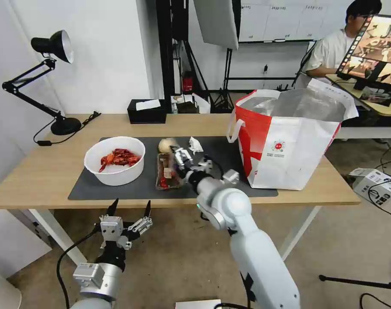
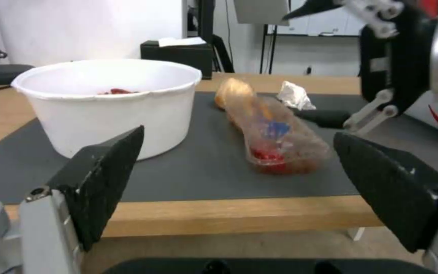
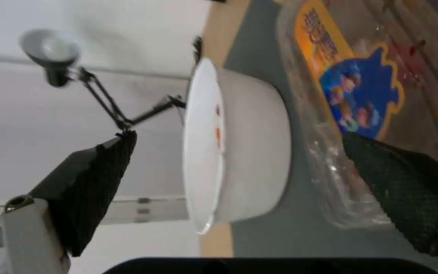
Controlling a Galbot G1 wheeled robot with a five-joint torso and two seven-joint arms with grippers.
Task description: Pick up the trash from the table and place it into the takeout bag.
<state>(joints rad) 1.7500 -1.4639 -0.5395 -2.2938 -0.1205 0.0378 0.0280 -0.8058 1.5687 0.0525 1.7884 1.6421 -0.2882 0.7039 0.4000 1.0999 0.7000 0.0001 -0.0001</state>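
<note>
Clear hinged tray (image 1: 166, 172) flat on the dark-grey mat (image 1: 88, 186), near the mat's middle, red scraps and a blue-and-orange label visible through the plastic (image 3: 361, 99); just to its left, standing apart, the white round bowl (image 1: 114, 160) with red crayfish shells (image 1: 119, 157) inside; beyond the tray's far end the beige lump (image 1: 166, 144), close to or touching it, cannot tell which; crumpled white tissue (image 1: 195, 145) just to the right of the lump, on the mat. Takeout bag (image 1: 290, 141) upright at the right end of the table (image 1: 41, 171), mouth open, foil lining showing, one corner on the mat, well apart from the tray.

Right gripper (image 1: 181, 159) low over the mat at the tray's right edge, tilted on its side, jaws spread wide and gripping nothing; one finger pad (image 3: 401, 190) against or just over the clear plastic, the other finger (image 3: 95, 179) out in the air, bowl seen between them. Left gripper (image 1: 130, 209) below and in front of the table's near edge, fingers (image 2: 102, 179) wide apart, nothing held, facing bowl and tray across the edge.

Black tissue box (image 1: 147, 111) at the table's back edge; black desk lamp (image 1: 53, 47) at the far left corner.
</note>
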